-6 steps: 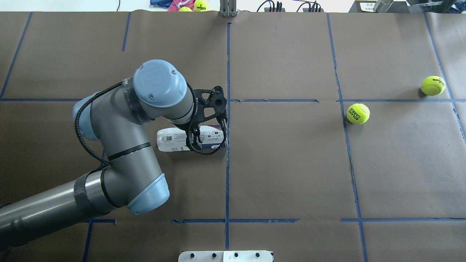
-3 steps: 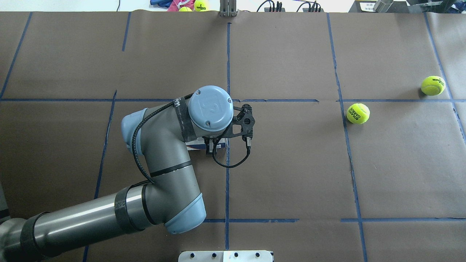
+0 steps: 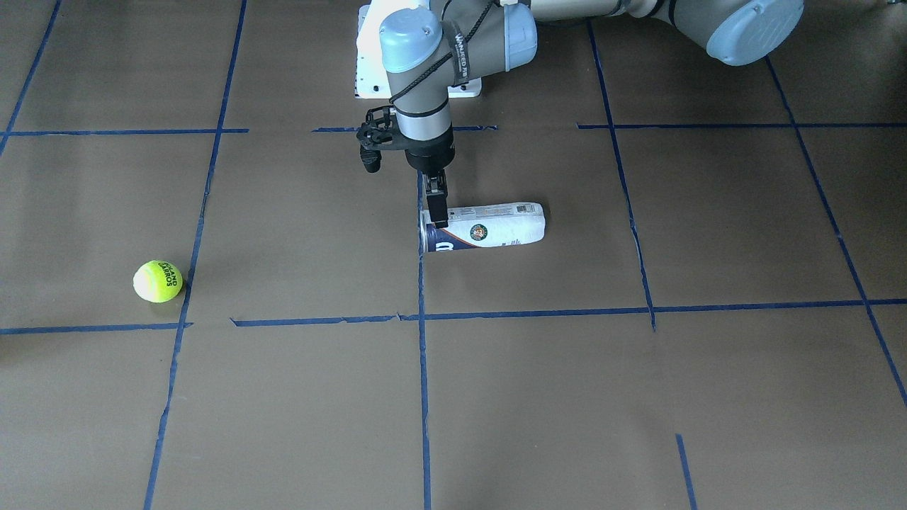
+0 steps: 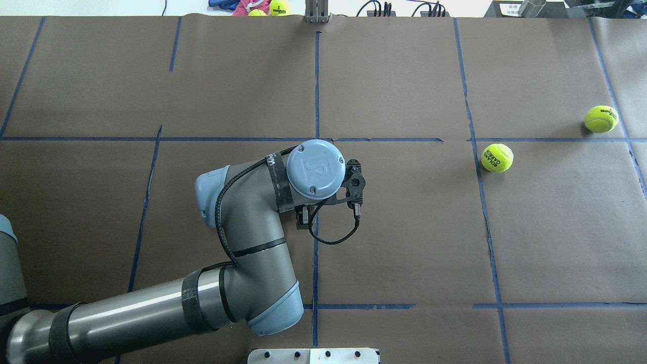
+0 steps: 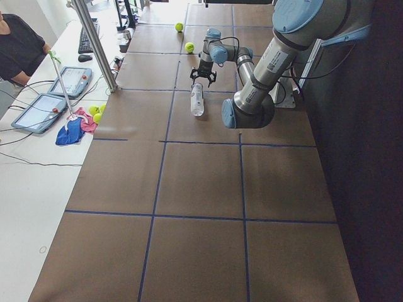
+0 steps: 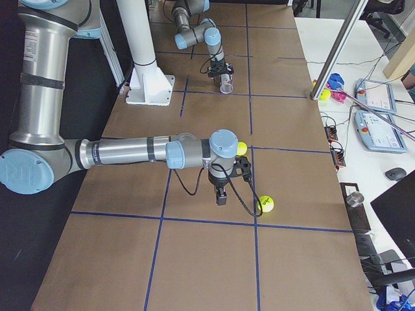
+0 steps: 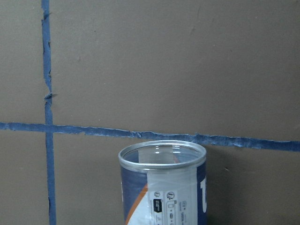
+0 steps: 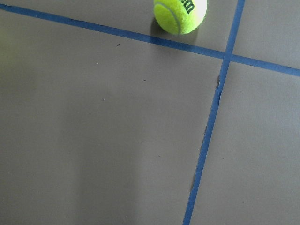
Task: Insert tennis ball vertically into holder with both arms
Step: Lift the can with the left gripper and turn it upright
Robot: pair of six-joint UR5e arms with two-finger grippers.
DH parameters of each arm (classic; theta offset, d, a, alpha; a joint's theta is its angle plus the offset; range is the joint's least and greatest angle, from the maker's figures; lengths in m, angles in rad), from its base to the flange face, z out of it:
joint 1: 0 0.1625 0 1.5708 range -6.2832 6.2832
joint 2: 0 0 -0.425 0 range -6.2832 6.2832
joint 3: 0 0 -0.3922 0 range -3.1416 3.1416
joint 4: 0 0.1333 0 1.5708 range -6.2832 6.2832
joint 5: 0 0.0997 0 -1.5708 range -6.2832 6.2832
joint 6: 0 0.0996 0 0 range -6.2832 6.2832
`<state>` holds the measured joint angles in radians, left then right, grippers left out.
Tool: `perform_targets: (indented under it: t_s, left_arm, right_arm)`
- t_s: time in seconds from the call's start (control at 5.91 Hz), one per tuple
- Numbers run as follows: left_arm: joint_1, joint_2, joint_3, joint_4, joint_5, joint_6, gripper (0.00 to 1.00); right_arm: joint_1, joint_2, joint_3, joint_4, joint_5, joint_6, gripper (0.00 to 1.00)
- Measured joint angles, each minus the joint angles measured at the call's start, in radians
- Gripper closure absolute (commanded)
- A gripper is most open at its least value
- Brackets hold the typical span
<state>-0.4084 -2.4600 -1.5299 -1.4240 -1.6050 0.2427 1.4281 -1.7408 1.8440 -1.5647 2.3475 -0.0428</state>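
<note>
The holder (image 3: pixel 496 225), a clear can with a white and navy label, lies on its side with its open end at the middle tape line. My left gripper (image 3: pixel 437 221) points straight down over that open end, its fingers wide open, and nothing shows between them. In the overhead view the left gripper (image 4: pixel 302 222) and wrist hide the can. The left wrist view shows the can's open rim (image 7: pixel 161 154). A tennis ball (image 4: pixel 498 157) lies far to the right. My right gripper (image 6: pixel 220 194) hovers near it; I cannot tell whether it is open or shut.
A second ball (image 4: pixel 601 119) lies further right and also shows in the right wrist view (image 8: pixel 180 14). The white pedestal base (image 4: pixel 313 356) is at the near table edge. More balls and cloth (image 4: pixel 279 7) lie past the far edge. An operator (image 5: pixel 19 44) sits there.
My left arm has swung right and toward the robot, carrying its gripper along the can to the open end. The can and both balls have not moved.
</note>
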Motion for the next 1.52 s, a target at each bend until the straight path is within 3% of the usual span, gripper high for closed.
perform_targets:
  t_s: [0.51,1.52]
  left_arm:
    - [0.000,-0.025,0.047,-0.013,0.013,-0.012,0.00]
    - [-0.001,0.021,0.067,-0.095,0.044,-0.012,0.00]
  right_arm:
    - [0.000,0.000,0.000,0.000,0.001,0.000,0.00]
    - [0.000,-0.002,0.000,0.000,0.004,0.000,0.00]
